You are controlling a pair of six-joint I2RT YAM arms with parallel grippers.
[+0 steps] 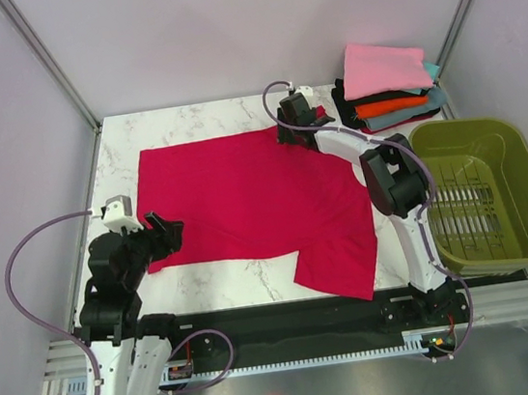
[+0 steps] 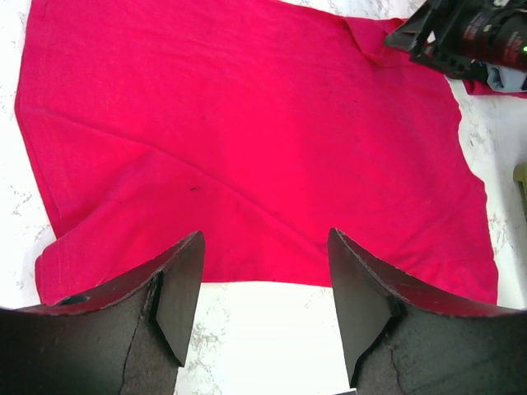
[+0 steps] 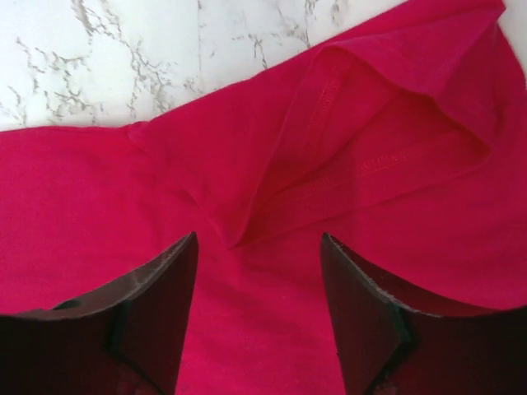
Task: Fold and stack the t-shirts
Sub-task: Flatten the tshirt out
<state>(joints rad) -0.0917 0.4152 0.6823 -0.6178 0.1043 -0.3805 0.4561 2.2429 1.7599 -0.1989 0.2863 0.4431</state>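
A large crimson-red t-shirt (image 1: 245, 200) lies spread flat on the marble table, one sleeve at the near right. My left gripper (image 1: 169, 232) is open and empty over the shirt's left part; in the left wrist view (image 2: 263, 271) its tips stand over red cloth just inside the shirt's hem (image 2: 247, 164). My right gripper (image 1: 287, 136) is open above the shirt's far right corner; in the right wrist view (image 3: 259, 263) its fingers straddle red cloth (image 3: 247, 329) beside a folded sleeve hem (image 3: 370, 164). A stack of folded t-shirts, pink (image 1: 381, 67) on top, then black, orange (image 1: 390, 105) and teal-grey, sits at the far right.
An olive-green plastic basket (image 1: 521, 212) stands at the right edge of the table, right of the right arm. Bare marble (image 1: 186, 120) shows along the far edge and at the near left. Metal frame posts stand at the back corners.
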